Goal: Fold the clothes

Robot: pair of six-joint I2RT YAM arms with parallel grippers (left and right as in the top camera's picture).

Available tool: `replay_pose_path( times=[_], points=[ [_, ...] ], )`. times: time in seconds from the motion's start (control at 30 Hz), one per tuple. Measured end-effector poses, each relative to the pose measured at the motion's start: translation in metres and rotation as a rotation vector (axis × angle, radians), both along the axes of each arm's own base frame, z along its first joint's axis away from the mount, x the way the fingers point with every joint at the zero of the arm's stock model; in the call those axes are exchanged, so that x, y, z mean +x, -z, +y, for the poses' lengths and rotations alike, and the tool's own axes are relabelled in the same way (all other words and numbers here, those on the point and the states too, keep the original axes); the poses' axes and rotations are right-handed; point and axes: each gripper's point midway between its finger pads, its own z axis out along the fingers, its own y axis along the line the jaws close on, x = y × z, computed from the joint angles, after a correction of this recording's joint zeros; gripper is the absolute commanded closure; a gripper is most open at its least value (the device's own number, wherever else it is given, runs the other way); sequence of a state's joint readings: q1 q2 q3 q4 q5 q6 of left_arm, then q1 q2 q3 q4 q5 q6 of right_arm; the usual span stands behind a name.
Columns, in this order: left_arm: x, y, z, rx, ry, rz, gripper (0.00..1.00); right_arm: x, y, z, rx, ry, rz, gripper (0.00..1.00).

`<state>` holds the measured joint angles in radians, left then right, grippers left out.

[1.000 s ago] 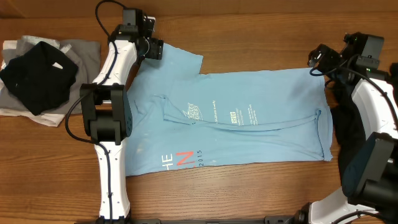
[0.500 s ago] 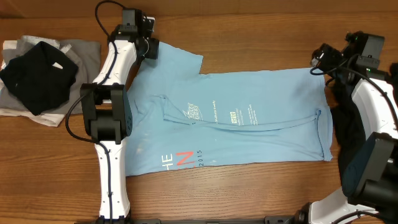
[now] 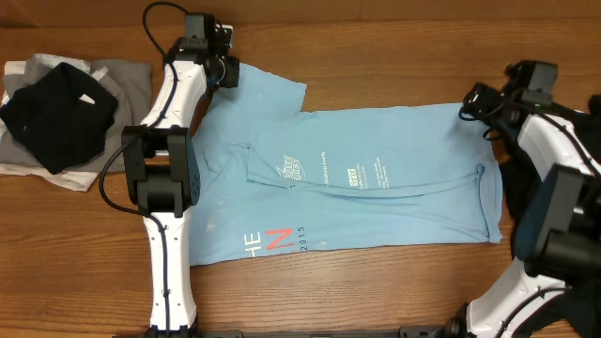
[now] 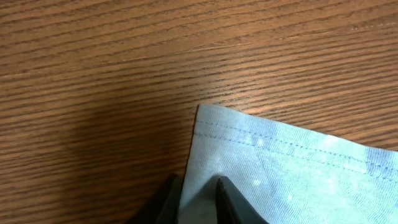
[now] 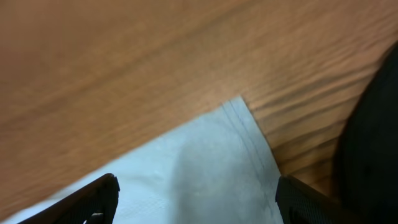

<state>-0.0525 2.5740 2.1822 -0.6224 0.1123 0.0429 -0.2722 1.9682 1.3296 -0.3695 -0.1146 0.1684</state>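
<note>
Two T-shirt (image 3: pixel 376 188) corners: left jaws are closing on one, right jaws gape wide over the other.

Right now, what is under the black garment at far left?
Grey cloth and a white edge stick out beneath the black garment; whatever else lies under it is covered.

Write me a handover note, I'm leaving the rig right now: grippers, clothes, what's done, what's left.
Left gripper: closing on the far-left corner of the light blue T-shirt.
Right gripper: open over its far-right corner, holding nothing.
T-shirt lies spread, seemingly one lengthwise fold in; black garment sits on a grey pile, left.
Remaining: close both, finish folding.
</note>
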Motion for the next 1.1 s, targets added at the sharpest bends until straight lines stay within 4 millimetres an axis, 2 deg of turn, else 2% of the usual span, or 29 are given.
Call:
replay_pose_path(
  times=[0.03, 0.1, 0.23, 0.4, 0.6, 0.93, 1.1],
  points=[
    [0.0, 0.0, 0.0, -0.001, -0.002, 0.0, 0.83, 0.0, 0.009, 0.0, 0.004, -0.001, 0.015, 0.15],
    [0.001, 0.0, 0.0, -0.004, -0.006, -0.002, 0.89, 0.001, 0.016, 0.0, 0.002, -0.004, 0.019, 0.15],
    [0.003, 0.0, -0.002, -0.015, -0.008, -0.009, 0.96, 0.014, 0.011, -0.004, -0.018, -0.009, -0.039, 0.14],
    [0.004, 0.0, -0.002, -0.015, -0.008, -0.014, 0.96, 0.025, 0.014, -0.007, -0.031, -0.009, -0.079, 0.15],
    [0.004, -0.001, -0.002, -0.015, -0.008, -0.015, 0.96, 0.025, 0.046, -0.011, -0.038, -0.003, -0.036, 0.16],
    [0.004, 0.0, -0.002, -0.015, -0.008, -0.017, 0.96, 0.033, 0.04, -0.014, -0.076, -0.002, -0.072, 0.21],
    [0.004, 0.0, -0.002, -0.015, -0.008, -0.017, 0.96, 0.03, 0.051, -0.008, -0.13, -0.009, -0.028, 0.21]
  ],
)
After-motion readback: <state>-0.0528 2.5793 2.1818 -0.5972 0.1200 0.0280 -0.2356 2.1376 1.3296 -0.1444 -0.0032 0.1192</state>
